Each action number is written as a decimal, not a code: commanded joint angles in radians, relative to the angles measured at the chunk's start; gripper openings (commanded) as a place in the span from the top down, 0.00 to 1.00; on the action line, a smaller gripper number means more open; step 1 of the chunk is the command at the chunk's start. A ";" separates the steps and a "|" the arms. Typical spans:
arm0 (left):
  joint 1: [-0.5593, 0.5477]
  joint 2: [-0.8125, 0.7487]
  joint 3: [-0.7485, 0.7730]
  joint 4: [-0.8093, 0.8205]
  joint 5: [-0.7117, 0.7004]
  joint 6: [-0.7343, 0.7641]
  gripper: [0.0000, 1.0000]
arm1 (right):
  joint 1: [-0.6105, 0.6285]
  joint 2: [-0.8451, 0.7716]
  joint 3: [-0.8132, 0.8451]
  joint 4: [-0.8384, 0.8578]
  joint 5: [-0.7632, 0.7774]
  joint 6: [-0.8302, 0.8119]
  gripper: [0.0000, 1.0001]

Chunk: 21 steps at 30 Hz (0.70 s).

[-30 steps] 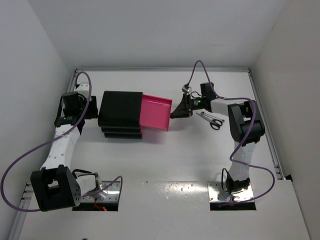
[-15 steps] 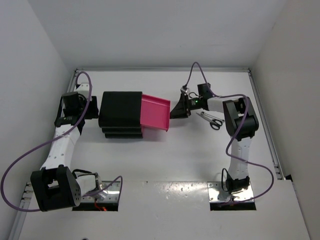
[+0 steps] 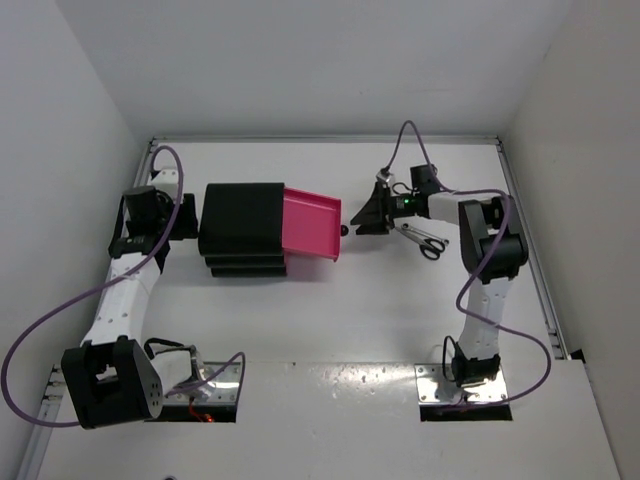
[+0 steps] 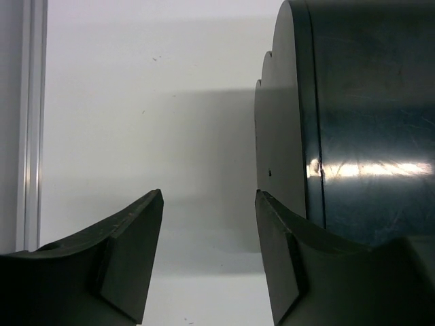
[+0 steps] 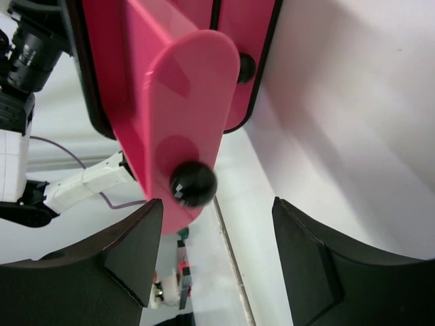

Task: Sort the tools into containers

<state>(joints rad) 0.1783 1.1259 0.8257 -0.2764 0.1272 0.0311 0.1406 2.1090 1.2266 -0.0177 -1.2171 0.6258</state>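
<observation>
On the bench [image 3: 330,320], top drawer [image 3: 312,225] stood pulled out for loading; right claw [image 5: 216,204] gaped wide just off its knob [image 5: 193,183]; left claw [image 4: 207,197], also spread, flanked the drawer unit [image 4: 353,102], likely bracing it.

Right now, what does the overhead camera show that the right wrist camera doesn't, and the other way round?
Only overhead: the scissors lying on the table. Only the wrist: the round knob of a lower, shut drawer. Both: the pulled-out pink drawer, its black knob, and the open right gripper facing it.
</observation>
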 commanded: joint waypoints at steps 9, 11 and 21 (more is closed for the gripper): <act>0.007 -0.161 0.030 0.046 -0.049 -0.025 0.24 | -0.202 -0.244 0.066 -0.457 -0.056 -0.401 0.33; 0.007 -0.184 0.099 0.025 0.064 0.006 0.24 | -0.237 -0.244 0.141 -0.720 0.040 -0.648 0.34; -0.225 -0.019 0.237 -0.116 0.042 0.021 0.30 | -0.320 -0.346 0.073 -0.814 0.650 -1.021 0.62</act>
<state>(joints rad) 0.0154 1.0683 1.0756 -0.3538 0.2161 0.0483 -0.1829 1.8553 1.3338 -0.7799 -0.8234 -0.2070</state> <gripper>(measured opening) 0.700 0.410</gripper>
